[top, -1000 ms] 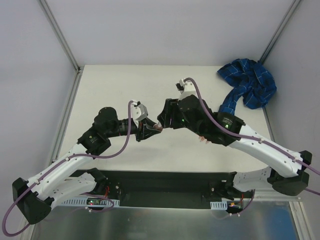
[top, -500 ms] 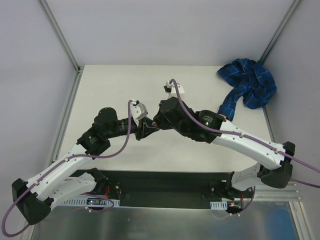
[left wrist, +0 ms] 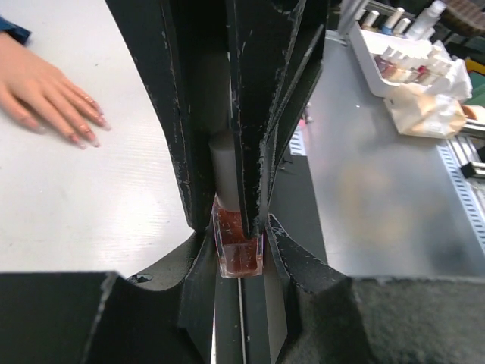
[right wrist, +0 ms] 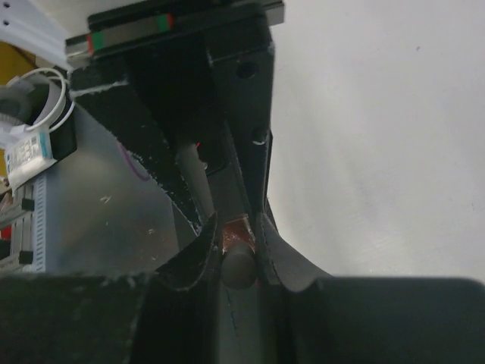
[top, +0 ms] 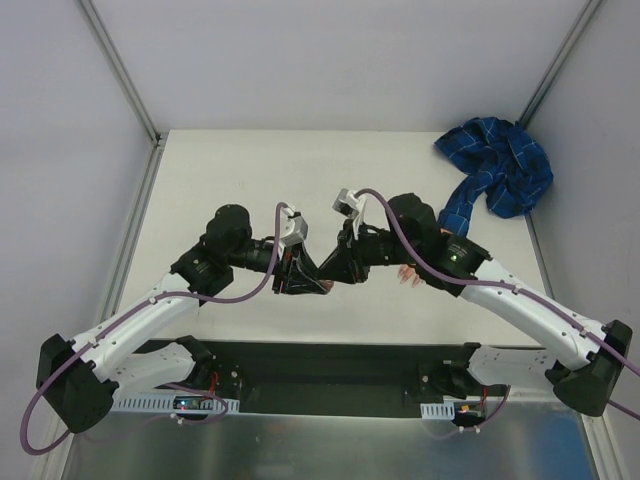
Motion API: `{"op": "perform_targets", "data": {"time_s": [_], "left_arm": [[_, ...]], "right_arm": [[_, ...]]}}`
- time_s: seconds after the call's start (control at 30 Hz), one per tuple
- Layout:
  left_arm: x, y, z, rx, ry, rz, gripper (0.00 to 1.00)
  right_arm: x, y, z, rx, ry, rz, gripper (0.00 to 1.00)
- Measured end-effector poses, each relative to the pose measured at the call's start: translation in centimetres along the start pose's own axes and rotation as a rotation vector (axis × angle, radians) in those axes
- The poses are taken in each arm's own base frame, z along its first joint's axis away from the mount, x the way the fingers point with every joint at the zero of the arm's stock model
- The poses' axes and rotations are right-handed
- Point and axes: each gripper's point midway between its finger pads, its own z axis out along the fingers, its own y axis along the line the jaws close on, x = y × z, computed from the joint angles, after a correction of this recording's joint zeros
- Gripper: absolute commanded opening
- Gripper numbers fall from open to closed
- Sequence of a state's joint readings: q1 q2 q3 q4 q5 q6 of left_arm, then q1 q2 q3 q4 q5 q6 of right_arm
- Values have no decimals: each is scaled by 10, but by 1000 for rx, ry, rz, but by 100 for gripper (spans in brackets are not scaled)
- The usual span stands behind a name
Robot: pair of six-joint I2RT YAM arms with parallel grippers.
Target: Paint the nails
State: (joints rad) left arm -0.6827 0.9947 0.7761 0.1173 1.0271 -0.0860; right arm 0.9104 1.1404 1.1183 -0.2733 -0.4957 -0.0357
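A small bottle of reddish polish point(left wrist: 241, 254) sits between my left gripper point(left wrist: 241, 262) fingers, which are shut on its glass body. My right gripper point(right wrist: 239, 254) meets it nose to nose and is shut on the bottle's grey cap point(right wrist: 237, 264). In the top view both grippers join above the table's near middle, left gripper point(top: 312, 283), right gripper point(top: 336, 278). The fake hand point(left wrist: 42, 87) lies flat on the table, its pinkish nails point(left wrist: 83, 139) showing. Its fingertips point(top: 408, 276) peek from under my right arm, well right of the bottle.
The blue plaid sleeve point(top: 497, 168) is bunched at the table's back right corner. A white tray of polish bottles point(left wrist: 409, 57) stands beyond the metal shelf point(left wrist: 379, 189) at the near edge. Frame posts point(top: 120, 70) rise at the back corners.
The right gripper has closed onto the cap. Both grippers have shifted toward the near edge, and the right arm has swung so the hand's fingertips show again.
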Motion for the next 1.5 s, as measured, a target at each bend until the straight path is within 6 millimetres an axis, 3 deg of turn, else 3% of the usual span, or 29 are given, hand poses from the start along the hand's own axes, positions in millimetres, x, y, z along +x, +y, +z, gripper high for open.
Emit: {"op": "perform_targets", "data": {"time_s": [0.07, 0.13, 0.17, 0.27, 0.4, 0.57, 0.83, 1.13, 1.23, 1.27, 1.3, 1.43, 1.5], "left_arm": [[0, -5, -1, 28, 2, -12, 0], [-1, -9, -1, 48, 1, -14, 0], [-1, -9, -1, 52, 0, -13, 0], [-3, -10, -1, 56, -6, 3, 0], [-6, -10, 0, 51, -15, 45, 0], [-9, -5, -1, -2, -26, 82, 0], [-19, 14, -9, -158, -56, 144, 0], [-29, 25, -18, -266, -87, 189, 0], [-28, 28, -18, -280, -84, 184, 0], [-27, 29, -18, -283, -83, 182, 0], [-27, 29, -18, -282, -82, 181, 0], [-24, 26, -16, -255, -73, 179, 0], [-21, 23, -13, -218, -58, 172, 0]], "right_arm": [[1, 7, -1, -46, 8, -26, 4], [1, 10, -4, -58, 6, -40, 19], [1, 10, -4, -57, 4, -41, 33], [-3, 8, -7, -21, -7, -24, 53], [-17, -2, -10, 114, -46, 31, 66], [-35, -10, -17, 296, -124, 115, 69], [-36, -12, -25, 530, -184, 206, 63], [-36, -23, -14, 661, -199, 228, 37], [-36, -22, -8, 660, -198, 229, 19], [-36, -21, -7, 658, -195, 224, 4], [-36, -21, -6, 655, -195, 218, 1], [-35, -21, -8, 637, -166, 149, 1], [-28, -18, -6, 548, -133, 73, 0]]}}
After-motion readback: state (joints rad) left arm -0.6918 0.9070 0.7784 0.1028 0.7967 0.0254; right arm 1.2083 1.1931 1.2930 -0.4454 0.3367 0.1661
